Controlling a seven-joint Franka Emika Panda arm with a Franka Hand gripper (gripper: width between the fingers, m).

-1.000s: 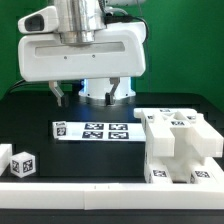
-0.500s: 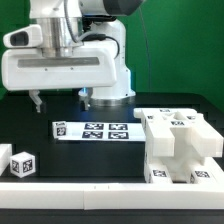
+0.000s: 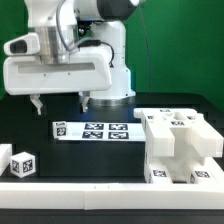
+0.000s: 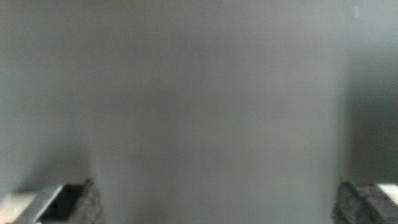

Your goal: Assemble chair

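- Clutter at far left: small tagged cube [image 3: 22, 163], approx 7 o'clock from gripper [image 3: 61, 102], low in ext. view. Not a chair part.
- gripper: hangs high over black table [image 3: 20, 135], jaws fully apart, nothing between them. Finger line runs 9–3 o'clock in ext. view. Wrist view gives only grey blur w/ fingertips [image 4: 64, 200] at the edges, no part in sight.
- marker board [image 3: 92, 130]: flat on table, approx 5 o'clock from gripper. End toward ext. view's right lies near chair.
- chair [image 3: 180, 145]: blocky white tagged assy on table, ext. view's right, approx 4 o'clock from gripper, well apart and lower. Long axis looks approx 12–6 o'clock, i.e. across finger line (my read, not certain).
- Next move, judged: descend toward board's left end in ext. view.
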